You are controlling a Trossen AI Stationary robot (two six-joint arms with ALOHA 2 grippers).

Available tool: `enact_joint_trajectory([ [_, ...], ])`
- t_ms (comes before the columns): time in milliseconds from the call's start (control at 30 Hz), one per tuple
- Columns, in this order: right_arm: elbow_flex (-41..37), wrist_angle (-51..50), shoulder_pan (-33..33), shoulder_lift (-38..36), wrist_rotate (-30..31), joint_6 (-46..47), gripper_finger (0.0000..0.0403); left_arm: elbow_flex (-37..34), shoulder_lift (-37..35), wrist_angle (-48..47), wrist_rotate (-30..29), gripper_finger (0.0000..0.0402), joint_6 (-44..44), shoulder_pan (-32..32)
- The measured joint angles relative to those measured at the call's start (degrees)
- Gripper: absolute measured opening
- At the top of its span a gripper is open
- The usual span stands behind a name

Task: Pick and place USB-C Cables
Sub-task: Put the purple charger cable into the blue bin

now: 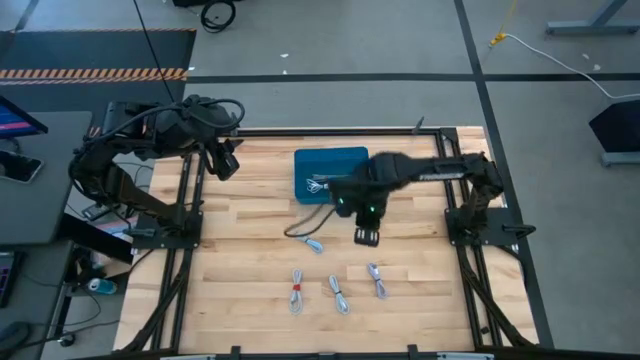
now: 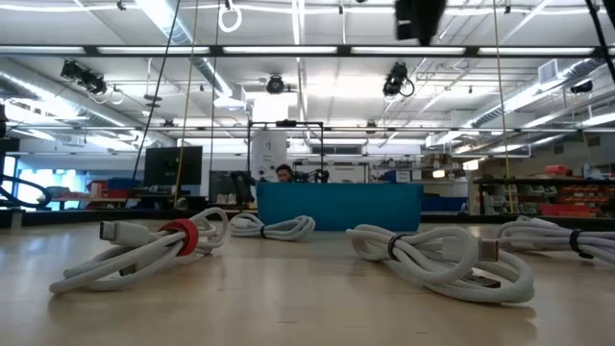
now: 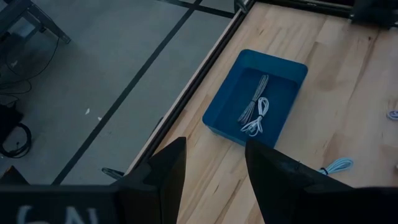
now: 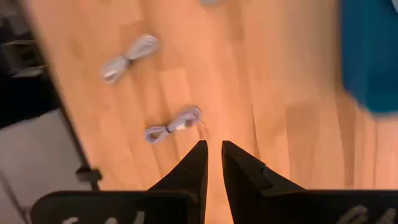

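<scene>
Near the desk's far edge, about mid-width, sits a blue tray (image 1: 345,160) w/ two USB-C cables inside: one loose straightish bundle (image 3: 254,102) and one small white coil (image 3: 256,122) beside it, both lying on the tray floor. Four more cables lie on the bare desk (image 1: 250,220): one w/ a black band (image 1: 314,245) just off the tray's near-left corner, then a row of three toward the near edge — a red-banded one (image 1: 296,292) on the left, a middle one (image 1: 338,294), and a right one (image 1: 377,279). Low view shows the red-banded coil (image 2: 144,252) closest, tray behind. Right claw (image 1: 366,236) hangs over the desk's centre, just near-side of the tray, fingers (image 4: 245,171) nearly together w/ a thin gap, nothing held. Left claw (image 1: 228,163) sits raised by the far-left corner, fingers (image 3: 168,171) apart, empty.
</scene>
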Motion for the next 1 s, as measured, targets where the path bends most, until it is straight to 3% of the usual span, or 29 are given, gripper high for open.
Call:
enact_joint_trajectory([
  [200,-12.2,4.1,8.2,-5.7,4.5,25.8,0.0069,0.0,0.0,0.0,0.0,0.0172,0.5,0.0],
  [500,-32.0,27.7,18.0,-10.6,4.8,54.8,0.0143,0.0,0.0,0.0,0.0,0.0172,2.2,0.0],
  [733,-41.4,38.7,21.7,-8.9,2.2,61.7,0.0195,0.0,0.0,0.0,0.0,0.0172,2.1,0.0],
  [1000,-48.0,45.9,22.0,-9.0,4.8,62.7,0.0211,0.0,0.0,0.0,0.0,0.0172,1.8,0.0],
])
